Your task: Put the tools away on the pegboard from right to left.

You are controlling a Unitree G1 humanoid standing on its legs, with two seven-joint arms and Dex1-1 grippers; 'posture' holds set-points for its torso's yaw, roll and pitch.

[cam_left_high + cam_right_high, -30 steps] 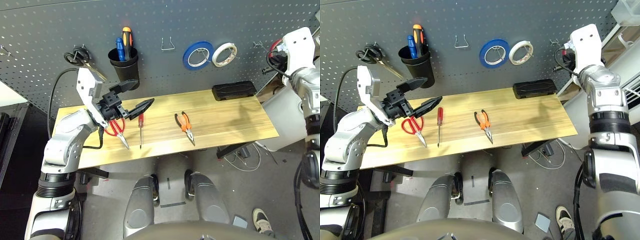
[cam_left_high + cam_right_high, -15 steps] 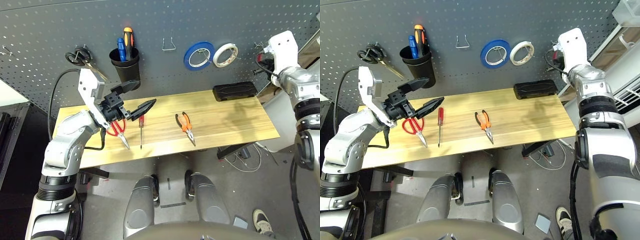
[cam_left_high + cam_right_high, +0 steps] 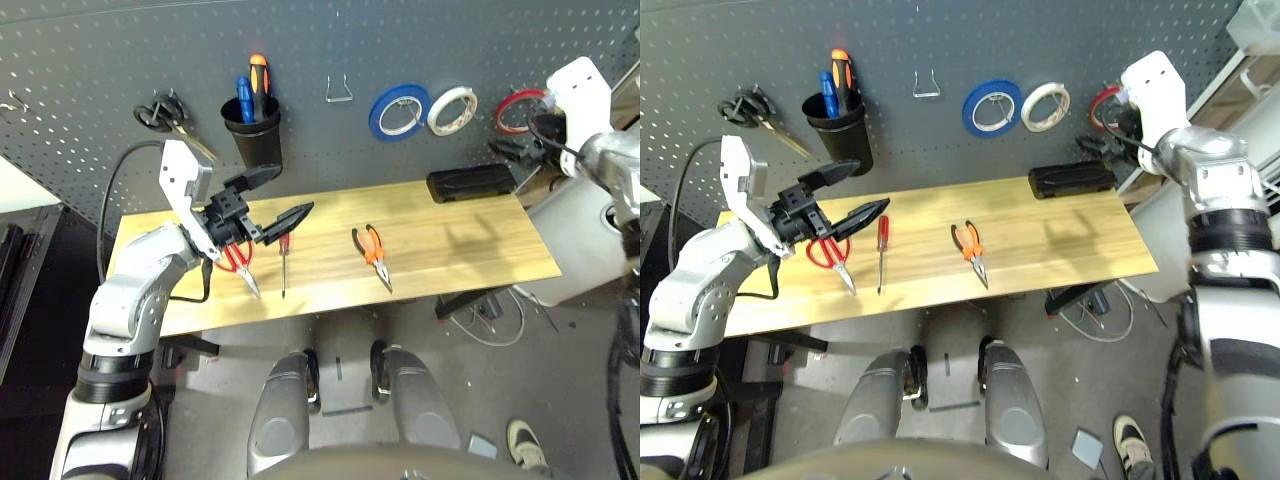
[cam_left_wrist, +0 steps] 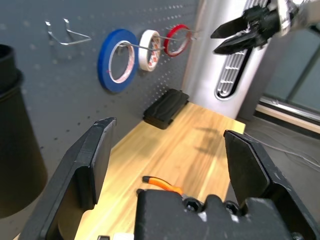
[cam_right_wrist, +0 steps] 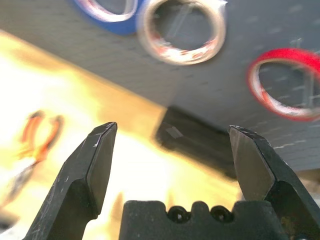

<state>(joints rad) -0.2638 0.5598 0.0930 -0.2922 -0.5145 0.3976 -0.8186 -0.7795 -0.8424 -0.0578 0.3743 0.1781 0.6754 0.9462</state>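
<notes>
- Head views: I use the pliers [image 3: 371, 250] as my landmark; they lie flat near the middle of the wooden bench [image 3: 470, 245]. Behind them stands the dark grey pegboard [image 3: 300, 50].
- Left of the pliers on the bench lie the red-handled screwdriver [image 3: 283, 258] and, further left, the red-handled scissors [image 3: 236, 262].
- On the pegboard, up and right of the pliers, hang a blue tape roll [image 3: 398, 110], a white tape roll [image 3: 451, 109] and, furthest right, the red tape ring [image 3: 519, 108] on its hook.
- My right tool [image 3: 1102, 142] sits just beside that ring, fingers spread and empty. My left tool [image 3: 272, 195] hangs above the scissors, also spread and empty.
- Left wrist view: my left fingers [image 4: 90, 165] stand wide apart with nothing between them. Beyond the pliers [image 4: 162, 183] I see the three rings, the red tape ring [image 4: 176, 40] last in the row, and the other tool [image 4: 239, 39] spread open near it.
- Right wrist view: my right fingers [image 5: 92, 165] are wide and empty. The red tape ring [image 5: 285, 82] hangs on the board; the pliers [image 5: 35, 142] lie well apart on the bench.
- Risk, as I judge it: my right tool is close to the ring, so a careless pull-away could snag it off the hook.
- Next would be the pliers. They lie flat, so a shallow pinch could slip or skid them along the bench.
</notes>
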